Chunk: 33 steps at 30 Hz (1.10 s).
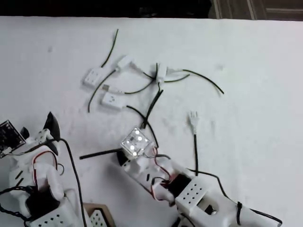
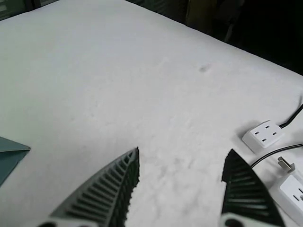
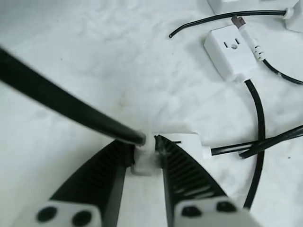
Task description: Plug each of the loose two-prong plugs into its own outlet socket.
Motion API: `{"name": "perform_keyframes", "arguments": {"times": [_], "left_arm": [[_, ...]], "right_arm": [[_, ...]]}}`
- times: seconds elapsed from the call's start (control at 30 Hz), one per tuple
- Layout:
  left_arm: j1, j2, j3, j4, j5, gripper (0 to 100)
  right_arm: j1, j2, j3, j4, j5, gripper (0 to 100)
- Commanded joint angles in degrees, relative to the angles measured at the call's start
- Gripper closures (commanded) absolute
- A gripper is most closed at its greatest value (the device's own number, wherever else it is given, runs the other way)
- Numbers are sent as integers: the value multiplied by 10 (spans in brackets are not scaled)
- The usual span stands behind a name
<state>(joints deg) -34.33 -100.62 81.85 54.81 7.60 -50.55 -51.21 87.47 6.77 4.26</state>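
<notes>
My right gripper (image 3: 147, 142) is low over the table's middle, shut on a small white plug (image 3: 144, 163) whose black cord (image 3: 61, 101) leads away. The plug butts against a white socket block (image 3: 183, 143). In the high view the right arm's lit wrist (image 1: 136, 142) covers this spot. A loose two-prong plug (image 1: 193, 118) lies to its right, and two more plugs (image 1: 124, 61) (image 1: 161, 72) lie at the back. Two white outlets (image 1: 93, 76) (image 1: 112, 100) sit back left. My left gripper (image 2: 183, 153) hangs open over bare table at the front left (image 1: 52, 135), holding nothing.
Black cords (image 1: 151, 101) cross between the outlets and the right arm. A metal-tipped connector (image 1: 106, 87) lies between the two outlets. The table's far edge (image 1: 142, 18) runs along the back. A brown board (image 1: 102, 215) sits by the left arm's base.
</notes>
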Motion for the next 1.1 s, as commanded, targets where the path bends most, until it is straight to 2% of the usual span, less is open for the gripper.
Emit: {"name": "perform_keyframes", "arguments": {"times": [0.0, 0.4, 0.73, 1.07], "left_arm": [[-3, -5, 0, -17, 1, 718], [-3, -5, 0, -17, 1, 718], [-3, -5, 1, -17, 1, 718], [-3, -5, 1, -17, 1, 718]], "right_arm": [[-4, -13, -2, -29, -4, 982], [-4, -10, 0, -29, -4, 982], [-5, 123, -30, -80, -4, 982], [-5, 142, -47, -78, 0, 982]]}}
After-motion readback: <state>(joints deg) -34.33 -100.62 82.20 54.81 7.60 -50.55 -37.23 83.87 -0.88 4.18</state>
